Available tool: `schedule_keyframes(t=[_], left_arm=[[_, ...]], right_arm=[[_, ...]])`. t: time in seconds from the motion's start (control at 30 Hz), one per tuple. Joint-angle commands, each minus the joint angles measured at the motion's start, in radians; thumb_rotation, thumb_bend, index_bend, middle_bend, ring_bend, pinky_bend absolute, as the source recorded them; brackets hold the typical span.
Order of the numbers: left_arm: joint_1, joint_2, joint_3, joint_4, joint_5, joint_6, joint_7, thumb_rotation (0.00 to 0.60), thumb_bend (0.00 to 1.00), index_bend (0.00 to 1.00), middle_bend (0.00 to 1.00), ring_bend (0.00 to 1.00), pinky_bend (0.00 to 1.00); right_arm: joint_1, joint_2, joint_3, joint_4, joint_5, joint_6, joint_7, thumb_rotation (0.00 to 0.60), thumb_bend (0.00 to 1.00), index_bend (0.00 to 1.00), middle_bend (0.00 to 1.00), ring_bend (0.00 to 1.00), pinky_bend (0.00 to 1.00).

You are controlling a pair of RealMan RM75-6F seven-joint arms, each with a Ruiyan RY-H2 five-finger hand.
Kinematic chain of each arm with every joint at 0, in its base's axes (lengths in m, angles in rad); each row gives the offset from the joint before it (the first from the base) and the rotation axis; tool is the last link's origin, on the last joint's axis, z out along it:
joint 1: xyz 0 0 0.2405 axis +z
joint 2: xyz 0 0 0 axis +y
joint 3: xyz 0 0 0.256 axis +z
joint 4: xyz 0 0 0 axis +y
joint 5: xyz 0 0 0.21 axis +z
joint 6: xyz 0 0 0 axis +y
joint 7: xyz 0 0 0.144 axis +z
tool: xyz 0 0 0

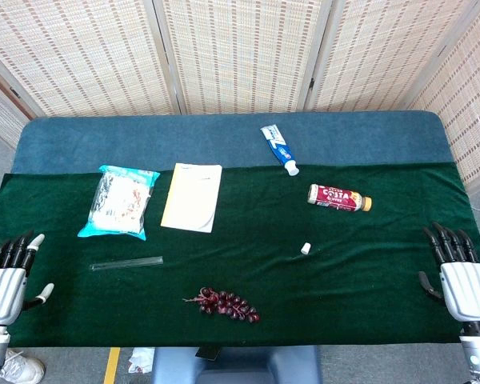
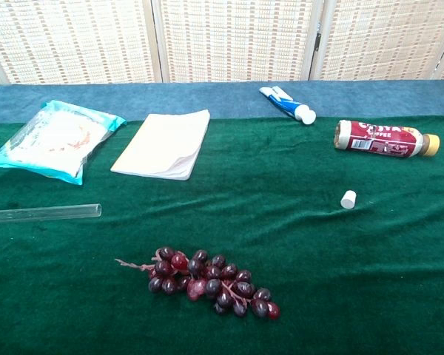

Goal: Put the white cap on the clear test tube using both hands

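Observation:
The clear test tube (image 1: 127,262) lies flat on the green cloth at the left, its length running left to right; the chest view shows the test tube (image 2: 43,213) with its open end toward the middle. The small white cap (image 1: 306,248) lies alone on the cloth right of centre, and the chest view shows the cap (image 2: 348,199) too. My left hand (image 1: 10,278) hovers at the table's left edge, fingers apart and holding nothing, well left of the tube. My right hand (image 1: 460,276) is at the right edge, fingers spread and empty, far from the cap. Neither hand shows in the chest view.
A bunch of dark grapes (image 1: 226,304) lies near the front middle. A blue snack bag (image 1: 120,202) and a pale notebook (image 1: 193,197) lie behind the tube. A toothpaste tube (image 1: 279,149) and a red drink bottle (image 1: 338,197) lie behind the cap.

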Motion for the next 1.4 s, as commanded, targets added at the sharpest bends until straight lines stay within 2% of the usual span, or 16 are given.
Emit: schedule_keyframes(t=[0.03, 0.37, 0.53, 0.7, 0.87, 1.03, 1.17, 1.3, 1.4], left_arm=[[-0.004, 0.000, 0.002, -0.002, -0.002, -0.008, 0.004, 0.600, 0.28, 0.00, 0.03, 0.08, 0.01], [-0.018, 0.000, -0.003, 0.004, 0.012, -0.013, -0.013, 0.600, 0.29, 0.01, 0.07, 0.13, 0.06], [-0.041, -0.008, -0.018, 0.009, 0.037, -0.006, -0.018, 0.600, 0.29, 0.08, 0.14, 0.19, 0.11], [-0.086, -0.017, -0.029, 0.022, 0.063, -0.039, -0.007, 0.600, 0.29, 0.20, 0.27, 0.31, 0.25], [-0.136, -0.037, -0.037, 0.031, 0.076, -0.090, 0.014, 0.600, 0.29, 0.26, 0.40, 0.43, 0.43], [-0.163, -0.059, -0.034, 0.034, 0.085, -0.113, 0.031, 0.600, 0.29, 0.27, 0.47, 0.48, 0.50], [-0.182, -0.088, -0.035, 0.049, 0.080, -0.131, 0.024, 0.600, 0.28, 0.31, 0.60, 0.58, 0.61], [-0.211, -0.117, -0.032, 0.069, 0.059, -0.187, 0.041, 0.600, 0.28, 0.38, 0.77, 0.73, 0.72], [-0.235, -0.133, -0.031, 0.079, 0.018, -0.250, 0.074, 0.600, 0.28, 0.40, 0.83, 0.77, 0.75]], right_arm=[[0.000, 0.000, 0.000, 0.001, 0.000, -0.001, 0.001, 0.600, 0.44, 0.00, 0.07, 0.07, 0.00], [-0.004, 0.014, -0.001, -0.008, 0.000, -0.001, 0.005, 0.600, 0.44, 0.00, 0.08, 0.08, 0.00], [-0.006, 0.029, 0.004, -0.018, -0.005, 0.013, 0.004, 0.600, 0.44, 0.00, 0.08, 0.08, 0.00], [-0.004, 0.044, 0.013, -0.031, -0.011, 0.023, -0.001, 0.600, 0.44, 0.00, 0.08, 0.09, 0.00], [0.001, 0.059, 0.020, -0.044, -0.013, 0.023, -0.008, 0.600, 0.44, 0.00, 0.08, 0.10, 0.00], [0.008, 0.064, 0.016, -0.050, -0.010, 0.004, -0.017, 0.600, 0.44, 0.00, 0.10, 0.12, 0.00], [0.010, 0.064, 0.018, -0.049, -0.002, -0.003, -0.015, 0.600, 0.44, 0.00, 0.10, 0.13, 0.00], [0.013, 0.064, 0.019, -0.047, -0.003, -0.005, -0.014, 0.600, 0.44, 0.00, 0.10, 0.13, 0.00], [0.014, 0.066, 0.020, -0.045, -0.002, -0.006, -0.009, 0.600, 0.44, 0.00, 0.10, 0.13, 0.00]])
